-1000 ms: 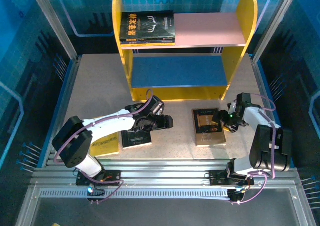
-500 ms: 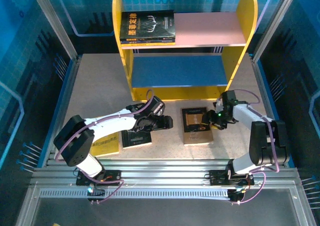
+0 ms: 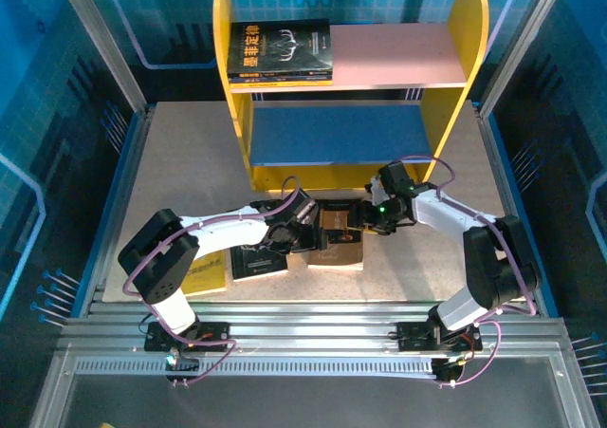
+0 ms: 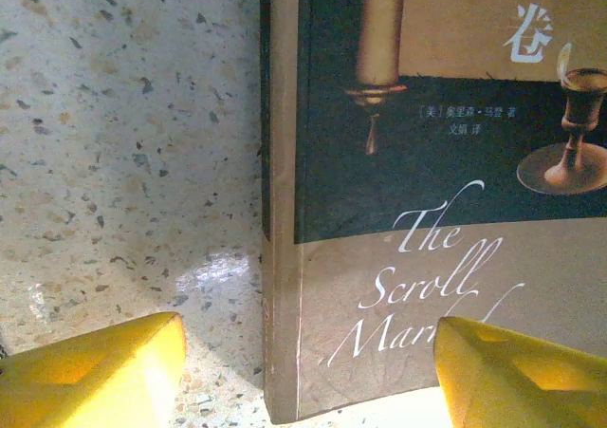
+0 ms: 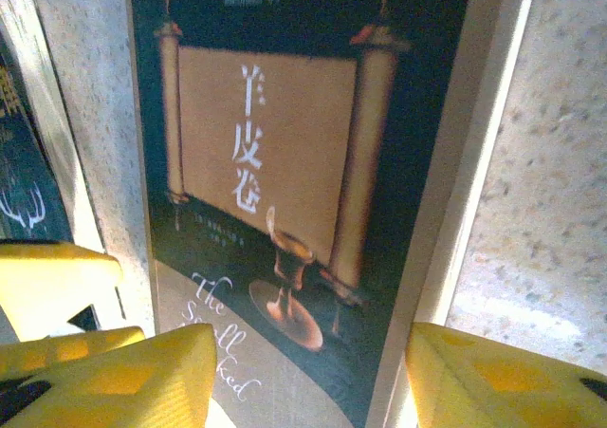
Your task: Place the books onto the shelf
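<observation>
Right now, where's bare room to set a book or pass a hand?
Free: pink upper board right of the book stack; whole blue lower board; table right of the brown book. Crowded: left hand and right hand meet at that book.

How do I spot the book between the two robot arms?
Find the yellow-sided shelf on the speckled table; just in front of it lies a brown-and-black paperback. Unlike the black antler-cover book beside it, its cover shows a scroll and goblet.

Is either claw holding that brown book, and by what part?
Nothing looks held. The brown book lies flat on the table; the left claw and the right claw, both open, each straddle one long edge.
</observation>
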Robot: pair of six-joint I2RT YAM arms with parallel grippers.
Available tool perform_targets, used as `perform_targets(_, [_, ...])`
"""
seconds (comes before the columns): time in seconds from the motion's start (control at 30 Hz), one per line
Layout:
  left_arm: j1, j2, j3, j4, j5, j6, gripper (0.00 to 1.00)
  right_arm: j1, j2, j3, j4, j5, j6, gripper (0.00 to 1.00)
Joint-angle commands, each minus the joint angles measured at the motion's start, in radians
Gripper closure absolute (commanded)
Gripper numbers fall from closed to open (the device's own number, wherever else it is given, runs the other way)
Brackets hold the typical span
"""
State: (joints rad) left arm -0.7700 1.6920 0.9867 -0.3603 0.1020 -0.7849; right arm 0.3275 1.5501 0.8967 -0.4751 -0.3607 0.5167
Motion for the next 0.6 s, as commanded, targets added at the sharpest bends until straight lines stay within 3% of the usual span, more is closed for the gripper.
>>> perform_targets(0.0, [-0.008,0.018,0.03,-0.023,-0.021,0.013,0.29,-0.002,0.004,0.013,-0.029,0.049,-0.011,0.44])
perform_targets(0.23, [-0.009,0.053,0.065,-0.034,-0.016,0.025,0.29,-0.001,0.027,-0.012,-0.018,0.09,-0.025,0.46])
perform_targets(0.57, [-0.009,0.088,0.092,-0.039,-0.013,0.032,0.29,0.012,0.047,-0.041,-0.02,0.113,-0.041,0.6])
